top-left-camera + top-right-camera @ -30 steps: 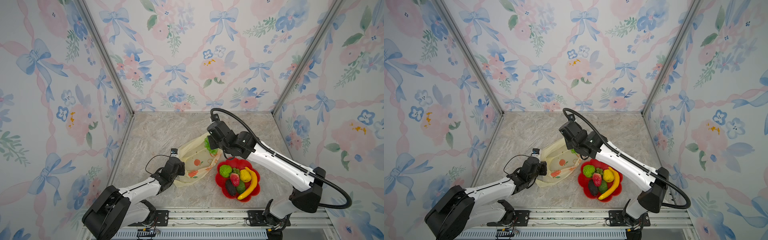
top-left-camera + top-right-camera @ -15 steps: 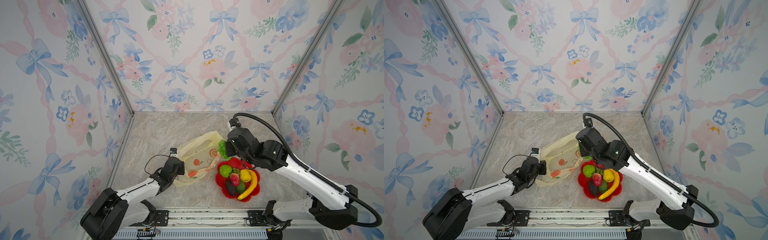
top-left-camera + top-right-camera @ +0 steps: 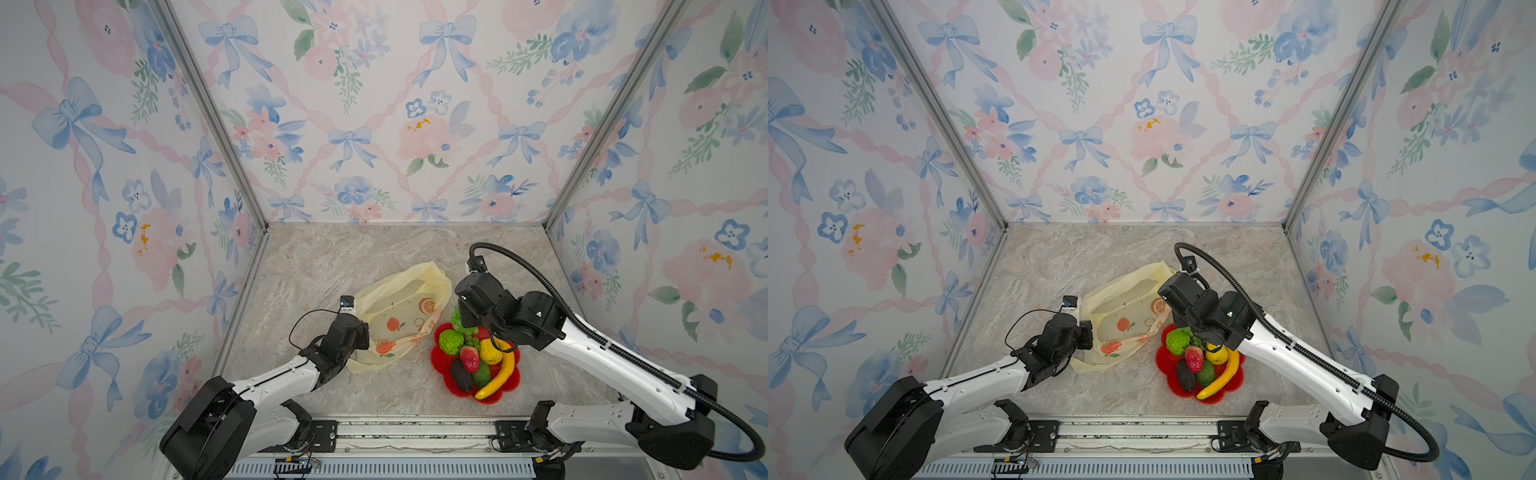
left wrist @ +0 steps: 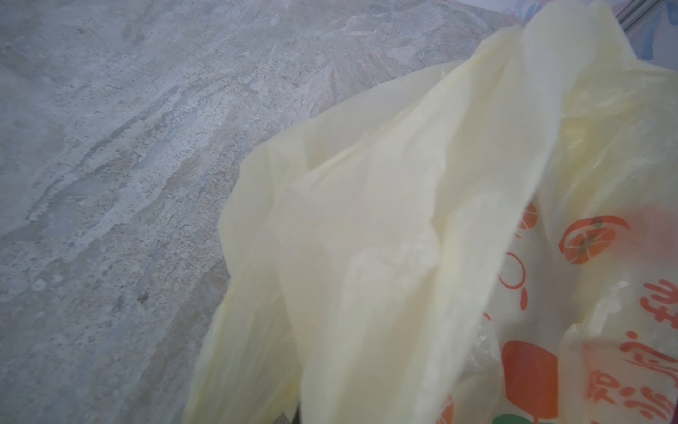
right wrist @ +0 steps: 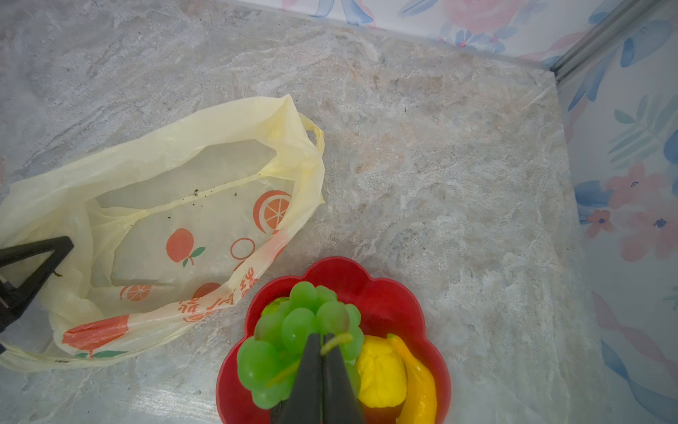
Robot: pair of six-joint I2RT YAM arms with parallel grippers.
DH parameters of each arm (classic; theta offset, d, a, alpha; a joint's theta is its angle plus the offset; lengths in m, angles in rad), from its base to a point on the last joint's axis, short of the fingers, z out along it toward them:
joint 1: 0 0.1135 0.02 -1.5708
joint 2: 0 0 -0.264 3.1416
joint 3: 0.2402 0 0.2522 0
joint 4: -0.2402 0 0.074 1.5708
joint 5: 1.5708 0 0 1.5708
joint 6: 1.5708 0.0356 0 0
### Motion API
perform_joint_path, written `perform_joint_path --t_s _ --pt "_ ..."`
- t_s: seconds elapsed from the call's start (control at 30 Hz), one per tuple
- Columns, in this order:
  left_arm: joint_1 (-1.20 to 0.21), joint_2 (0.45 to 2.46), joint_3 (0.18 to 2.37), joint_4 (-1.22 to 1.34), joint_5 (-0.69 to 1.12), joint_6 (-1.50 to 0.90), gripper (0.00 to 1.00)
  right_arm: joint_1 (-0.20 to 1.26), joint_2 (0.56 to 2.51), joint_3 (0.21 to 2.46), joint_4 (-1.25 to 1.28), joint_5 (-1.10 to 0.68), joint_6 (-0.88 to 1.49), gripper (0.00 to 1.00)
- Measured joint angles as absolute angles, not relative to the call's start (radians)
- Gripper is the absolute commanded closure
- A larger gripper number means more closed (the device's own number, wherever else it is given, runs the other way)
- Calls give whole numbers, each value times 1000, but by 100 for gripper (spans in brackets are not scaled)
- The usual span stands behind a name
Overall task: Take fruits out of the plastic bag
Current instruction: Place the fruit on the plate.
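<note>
Holding green grape bunch [image 5: 293, 330] by its thin stem, right gripper [image 5: 323, 336] had jaws pinched nearly together. Bunch hung over the side of red plate [image 5: 385, 279] nearest the bag; couldn't tell whether grapes touched anything below.

Left gripper [image 3: 365, 333] was closed on edge of plastic bag [image 3: 399, 299], w/ film bunched up at the jaws. Bag lay slack on marble surface [image 3: 332, 257], just beside plate, printed orange pics showing on its film.

On plate: bumpy green fruit [image 3: 451, 341], strawberry [image 3: 469, 358], lemon [image 3: 490, 351], avocado [image 3: 460, 374], and banana [image 3: 498, 376] curving along the rim. A 2nd smaller green fruit [image 3: 481, 373] sat btwn avocado & banana.
</note>
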State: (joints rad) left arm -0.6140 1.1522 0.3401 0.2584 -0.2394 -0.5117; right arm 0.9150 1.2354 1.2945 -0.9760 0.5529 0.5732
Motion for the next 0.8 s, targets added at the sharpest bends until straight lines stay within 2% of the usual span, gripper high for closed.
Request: perform_joint_path --t_s 0.5,0.8 --pt "-614 1153 340 258 -239 -511 97 897 1328 1274 -912 480 596 100" --pt "-614 1153 340 258 -239 -511 97 745 1257 1142 -913 446 656 100"
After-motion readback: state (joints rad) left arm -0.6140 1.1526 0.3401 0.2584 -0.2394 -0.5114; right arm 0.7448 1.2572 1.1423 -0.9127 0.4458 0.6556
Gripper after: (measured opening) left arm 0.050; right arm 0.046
